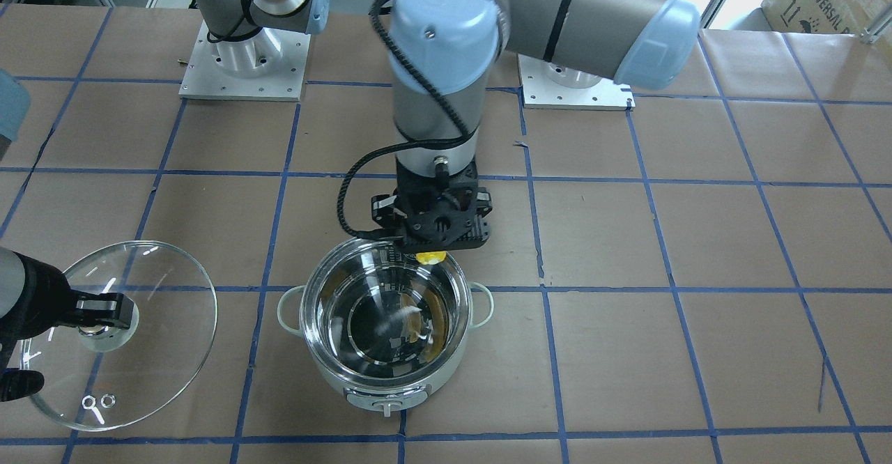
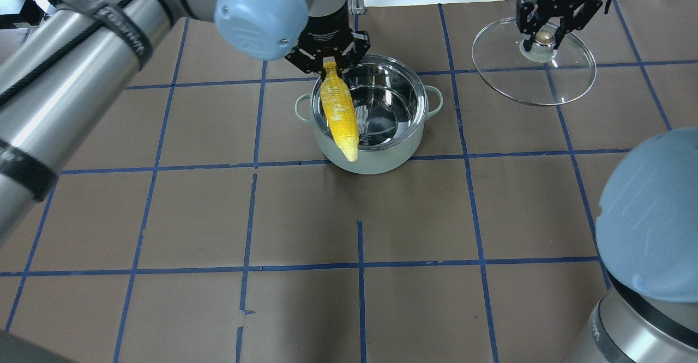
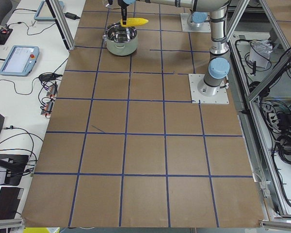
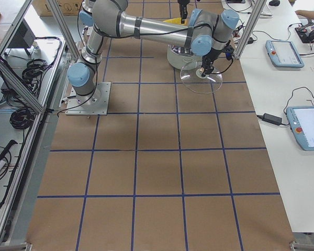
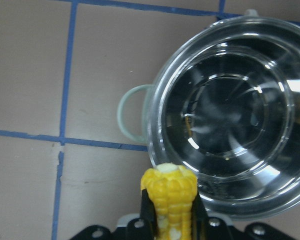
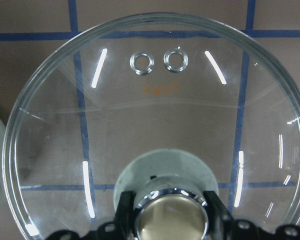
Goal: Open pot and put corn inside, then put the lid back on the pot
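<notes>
The pot (image 2: 376, 156) stands open, its steel inside bare (image 1: 376, 325). My left gripper (image 2: 329, 64) is shut on the blunt end of the yellow corn (image 2: 341, 115) and holds it in the air over the pot's rim, tip toward the robot's side. In the left wrist view the corn (image 5: 169, 192) sits between the fingers above the pot (image 5: 230, 125). My right gripper (image 2: 545, 38) is shut on the knob (image 6: 170, 215) of the glass lid (image 2: 531, 77). It holds the lid (image 1: 139, 297) to the side of the pot, tilted.
The table is brown paper with a blue tape grid (image 2: 360, 267). The arm bases (image 1: 244, 60) stand at the robot's edge. Tablets (image 4: 283, 52) and cables lie on the side bench beyond the table's far edge.
</notes>
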Tool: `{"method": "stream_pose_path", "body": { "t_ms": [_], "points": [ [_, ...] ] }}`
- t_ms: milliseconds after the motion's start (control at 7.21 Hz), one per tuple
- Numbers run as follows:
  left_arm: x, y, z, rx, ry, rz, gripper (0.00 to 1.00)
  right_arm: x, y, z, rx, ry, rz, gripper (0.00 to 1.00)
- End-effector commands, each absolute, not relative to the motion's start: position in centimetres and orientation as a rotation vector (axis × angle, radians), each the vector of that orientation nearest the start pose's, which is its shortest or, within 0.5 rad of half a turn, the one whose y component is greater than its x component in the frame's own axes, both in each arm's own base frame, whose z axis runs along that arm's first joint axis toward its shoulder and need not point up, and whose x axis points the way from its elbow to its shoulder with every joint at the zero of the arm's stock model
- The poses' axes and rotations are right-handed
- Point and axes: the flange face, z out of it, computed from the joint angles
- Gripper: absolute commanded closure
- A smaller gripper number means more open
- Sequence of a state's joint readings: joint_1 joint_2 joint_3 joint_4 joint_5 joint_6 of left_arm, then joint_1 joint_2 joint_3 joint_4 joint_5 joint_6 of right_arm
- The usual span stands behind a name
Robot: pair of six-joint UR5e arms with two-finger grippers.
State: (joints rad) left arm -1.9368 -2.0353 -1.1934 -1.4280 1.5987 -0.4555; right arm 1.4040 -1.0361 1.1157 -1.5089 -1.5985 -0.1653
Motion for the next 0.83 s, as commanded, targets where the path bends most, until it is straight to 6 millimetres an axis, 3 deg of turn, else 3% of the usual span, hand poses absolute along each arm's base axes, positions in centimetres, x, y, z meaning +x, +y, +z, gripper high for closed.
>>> {"method": "stream_pose_path", "body": {
  "t_ms": [0,277,693],
  "points": [
    [-41.8,-64.5,36.8,-0.094,3.151,-0.16,0.87,1.3,-70.5,38.2,0.002,3.135,0.23,0.95],
    [-44.2,-65.2,34.8,-0.003,3.144,-0.16,0.87,1.3,-70.4,38.3,0.002,3.135,0.228,0.95],
    [-43.6,-65.7,32.7,0.032,3.139,-0.136,0.86,1.4,-70.5,38.4,0.0,3.133,0.224,0.95]
  ]
}}
